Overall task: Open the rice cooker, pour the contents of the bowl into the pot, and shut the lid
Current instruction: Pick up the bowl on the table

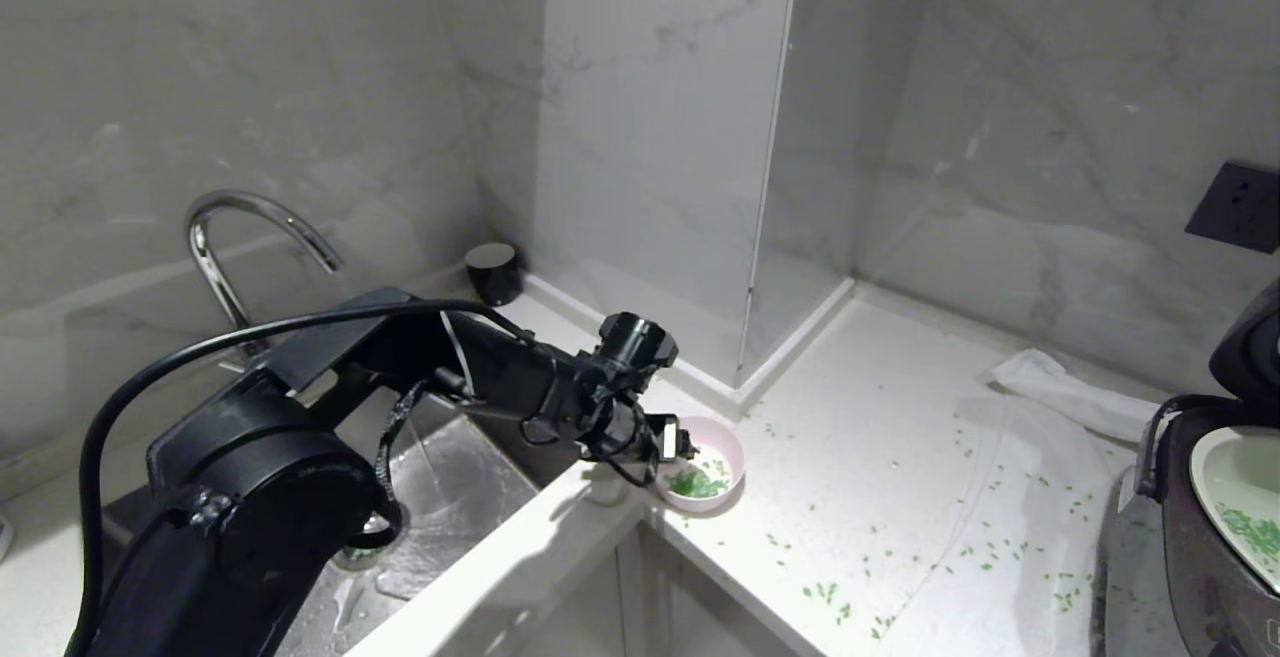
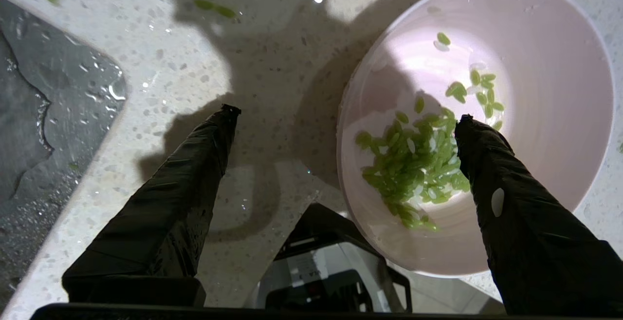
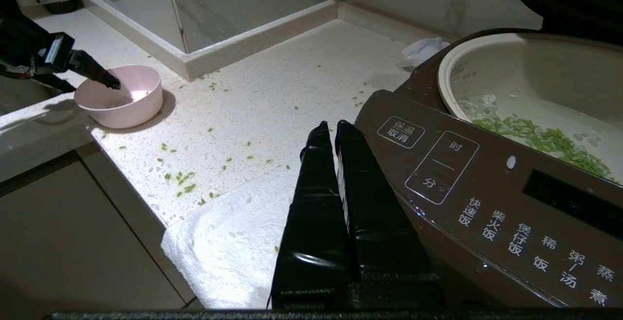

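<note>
The pale pink bowl stands upright on the white counter, at the corner by the sink. Green grains, the contents, lie wet in its bottom. My left gripper is open astride the bowl's near rim, one finger inside over the grains and the other outside above the counter. At the right the rice cooker has its lid raised. Its pot holds more green grains. My right gripper is shut and empty beside the cooker's front panel.
Loose green grains are scattered over the counter. The wet steel sink and its tap are at the left, with a dark cup behind. A white cloth lies by the cooker, and a white towel hangs over the counter's front edge.
</note>
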Robot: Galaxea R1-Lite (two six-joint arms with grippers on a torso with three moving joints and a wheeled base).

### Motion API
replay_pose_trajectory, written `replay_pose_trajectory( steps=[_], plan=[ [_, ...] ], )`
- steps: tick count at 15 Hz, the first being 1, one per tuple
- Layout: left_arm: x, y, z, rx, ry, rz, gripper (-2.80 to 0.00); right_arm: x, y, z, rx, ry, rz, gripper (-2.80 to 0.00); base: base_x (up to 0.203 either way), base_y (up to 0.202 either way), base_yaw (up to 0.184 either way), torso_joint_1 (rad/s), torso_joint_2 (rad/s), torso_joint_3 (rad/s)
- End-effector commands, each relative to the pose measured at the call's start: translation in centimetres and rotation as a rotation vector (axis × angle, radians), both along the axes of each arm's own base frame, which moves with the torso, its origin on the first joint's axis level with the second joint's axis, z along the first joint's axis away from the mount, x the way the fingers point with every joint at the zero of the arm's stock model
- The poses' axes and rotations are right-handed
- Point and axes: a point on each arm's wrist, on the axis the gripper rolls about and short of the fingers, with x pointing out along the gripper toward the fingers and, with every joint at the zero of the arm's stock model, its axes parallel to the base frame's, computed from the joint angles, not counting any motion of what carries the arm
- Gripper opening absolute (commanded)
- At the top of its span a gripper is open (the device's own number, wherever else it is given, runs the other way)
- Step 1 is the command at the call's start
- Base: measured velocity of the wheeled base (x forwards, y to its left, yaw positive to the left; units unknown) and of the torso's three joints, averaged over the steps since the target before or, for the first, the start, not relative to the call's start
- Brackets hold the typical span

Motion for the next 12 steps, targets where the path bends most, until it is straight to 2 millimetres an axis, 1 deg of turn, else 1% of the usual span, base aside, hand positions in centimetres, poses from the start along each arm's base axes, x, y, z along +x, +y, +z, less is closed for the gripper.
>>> replay_pose_trajectory(
  steps=[1, 3, 4, 10, 12],
  plan=[
    [0.36, -0.32, -0.78, 0.008, 0.014, 0.003, 0.00, 0.01, 0.00, 0.00, 0.000, 0.002, 0.001, -2.80, 0.000, 0.000, 0.000, 0.000, 0.00, 0.000],
    [0.20, -0.47, -0.89, 0.012, 0.019, -0.003, 0.00, 0.01, 0.00, 0.00, 0.000, 0.002, 0.001, -2.80, 0.000, 0.000, 0.000, 0.000, 0.00, 0.000],
    [0.07, -0.60, -0.93, 0.014, 0.021, -0.007, -2.80, 0.01, 0.00, 0.00, -0.001, 0.002, 0.001, -2.80, 0.000, 0.000, 0.000, 0.000, 0.00, 0.000],
    [-0.06, -0.82, -0.97, 0.015, 0.020, -0.014, -2.80, 0.01, 0.00, 0.00, -0.001, 0.002, 0.001, -2.80, 0.000, 0.000, 0.000, 0.000, 0.00, 0.000],
    [-0.10, -0.89, -1.32, 0.019, 0.028, -0.013, -2.80, 0.01, 0.00, 0.00, 0.000, 0.002, 0.001, -2.80, 0.000, 0.000, 0.000, 0.000, 0.00, 0.000]
  ],
)
